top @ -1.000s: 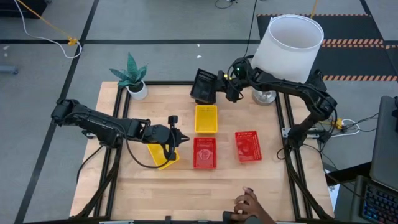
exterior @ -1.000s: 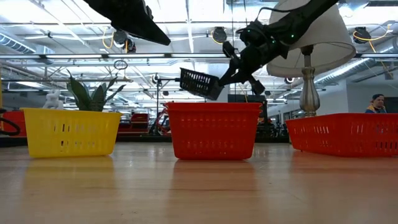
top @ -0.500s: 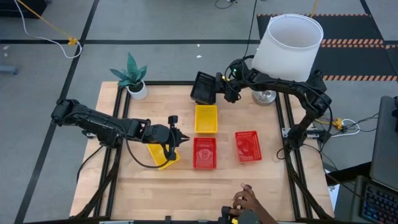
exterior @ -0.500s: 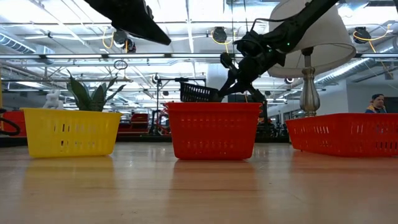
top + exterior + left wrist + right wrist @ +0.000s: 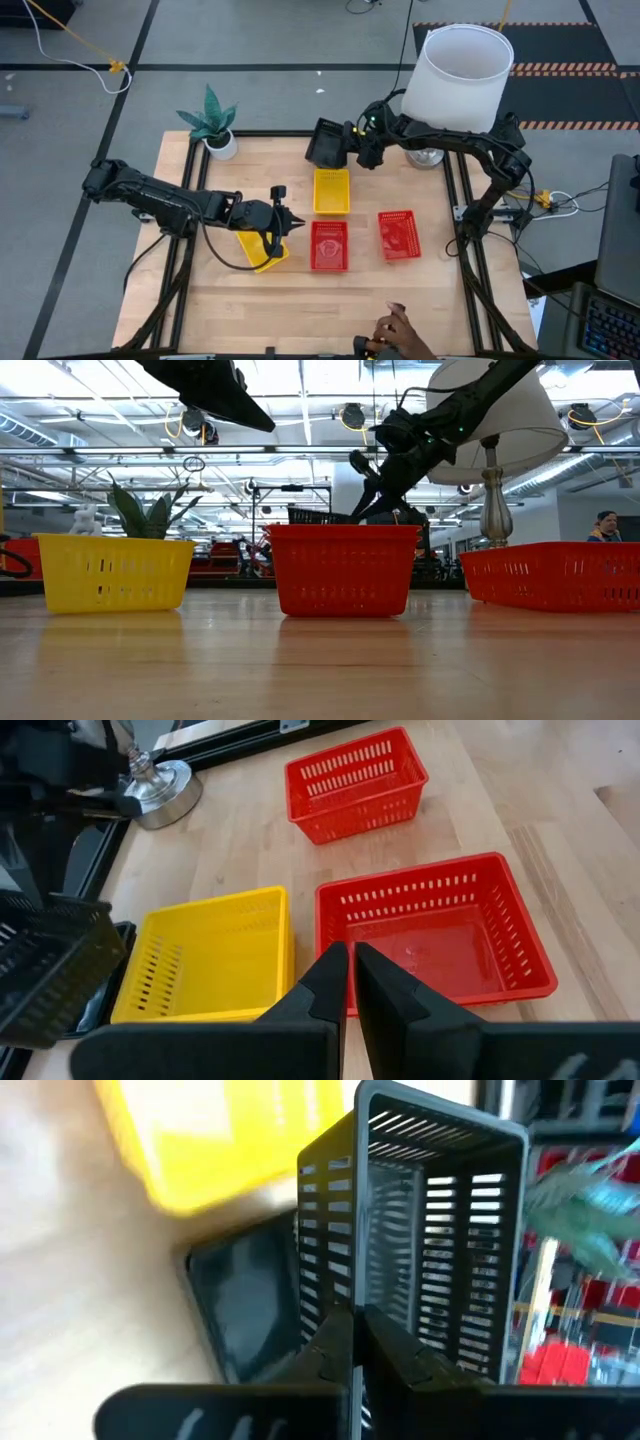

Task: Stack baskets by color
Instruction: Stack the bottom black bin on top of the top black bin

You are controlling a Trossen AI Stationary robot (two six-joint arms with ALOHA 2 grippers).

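Note:
My right gripper is shut on a black basket over the table's far edge, above another black basket that lies flat on the table. Whether the two touch, I cannot tell. One yellow basket stands just nearer than them. Two red baskets stand on the table nearer the front. My left gripper hangs shut and holds nothing, high above a second yellow basket that rests on the table. My right gripper pinches one wall of the black basket at its rim between its two fingers. It comes slanting down from the table's right side. The basket hangs tilted, its open side turned toward the gripper; in the low view its underside is hidden behind a red basket.
A lamp with a white shade and a metal base stands at the far right corner, close to my right arm. A potted plant is at the far left. A person's hand rests at the near edge.
My right gripper has sunk toward the table with the black basket. The basket was plainly tipped and clear above the red basket's rim in the low view; now only its top edge shows there. The person's hand has stayed at the near edge.

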